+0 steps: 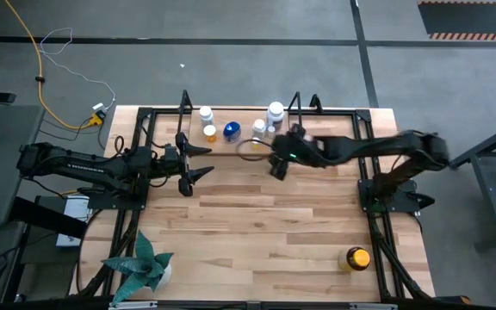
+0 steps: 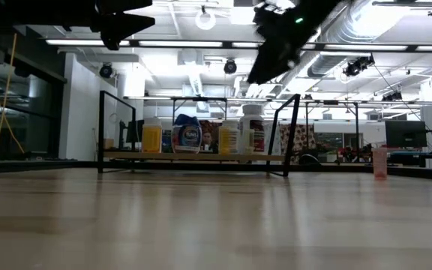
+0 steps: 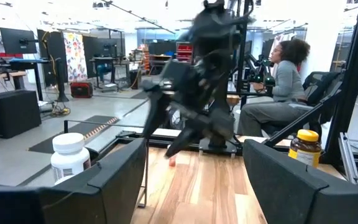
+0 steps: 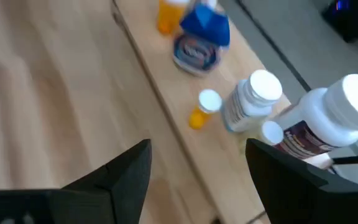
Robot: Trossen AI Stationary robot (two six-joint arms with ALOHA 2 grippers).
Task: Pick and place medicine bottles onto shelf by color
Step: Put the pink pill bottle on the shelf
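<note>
Bottles (image 1: 231,129) sit in a row on the shelf (image 1: 239,146) at the bench's far edge: white, orange, blue, more white. One amber bottle (image 1: 356,257) stands alone near the bench's near right corner. Right claw (image 1: 275,164) hovers over the shelf's right part, fingers apart, empty. Left claw (image 1: 198,162) waits at the shelf's left end, fingers apart, empty. Teal plant (image 1: 145,265) at near left corner. Wood bench (image 1: 265,232); seated person (image 3: 278,81) behind.

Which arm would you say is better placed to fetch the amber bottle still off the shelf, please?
Probably the right: the amber bottle stands on the right arm's side of the table. The right end effector is open by the shelf, and the left end effector is farther away.
</note>
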